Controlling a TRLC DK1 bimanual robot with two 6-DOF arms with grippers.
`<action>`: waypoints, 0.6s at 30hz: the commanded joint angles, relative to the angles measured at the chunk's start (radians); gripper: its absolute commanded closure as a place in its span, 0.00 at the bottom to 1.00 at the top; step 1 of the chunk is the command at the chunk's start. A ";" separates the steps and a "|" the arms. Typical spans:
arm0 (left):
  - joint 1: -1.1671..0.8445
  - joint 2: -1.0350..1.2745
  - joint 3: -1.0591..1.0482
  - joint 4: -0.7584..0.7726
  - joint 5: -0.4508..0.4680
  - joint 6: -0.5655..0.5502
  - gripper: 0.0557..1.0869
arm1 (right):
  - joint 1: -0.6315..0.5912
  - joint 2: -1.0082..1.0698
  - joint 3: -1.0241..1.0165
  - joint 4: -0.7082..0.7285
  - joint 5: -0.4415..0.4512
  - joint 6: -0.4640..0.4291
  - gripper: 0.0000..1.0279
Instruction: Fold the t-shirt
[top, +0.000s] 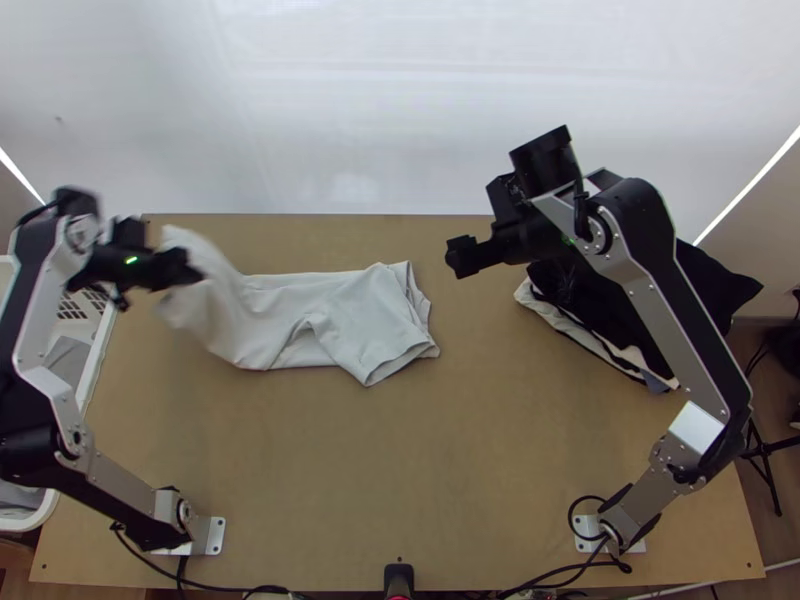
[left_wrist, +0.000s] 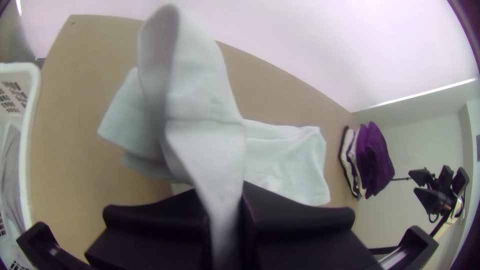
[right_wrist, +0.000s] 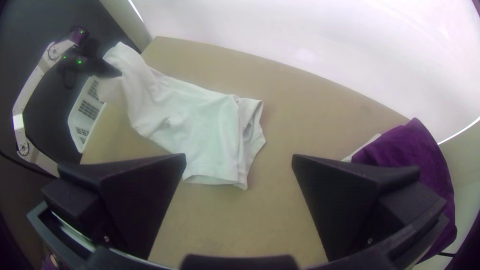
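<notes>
Clamping one end of the t-shirt (top: 365, 315), the left pincer (top: 186, 271) is hanging near the basket (left_wrist: 28, 125), while the right pincer (top: 515, 243) is chilling wide open, empty, well away from it.

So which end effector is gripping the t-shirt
The left end effector: its fingers pinch a raised end of the t-shirt, while the right end effector stands open.

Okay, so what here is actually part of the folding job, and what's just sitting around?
Part of the job:
- white t-shirt
- left gripper, clamped on the shirt
- right gripper, open

Just lying about:
- pile of clothes
- white basket
</notes>
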 joint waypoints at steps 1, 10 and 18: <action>-0.328 0.009 0.150 -0.042 -0.037 -0.144 0.97 | -0.030 -0.035 -0.006 0.001 0.000 0.003 0.04; -0.596 0.196 0.328 -0.037 -0.095 -0.253 0.97 | -0.084 -0.080 -0.009 0.001 0.000 0.002 0.04; -0.699 0.358 0.448 -0.022 -0.113 -0.317 0.97 | -0.121 -0.114 -0.016 -0.015 0.000 0.000 0.04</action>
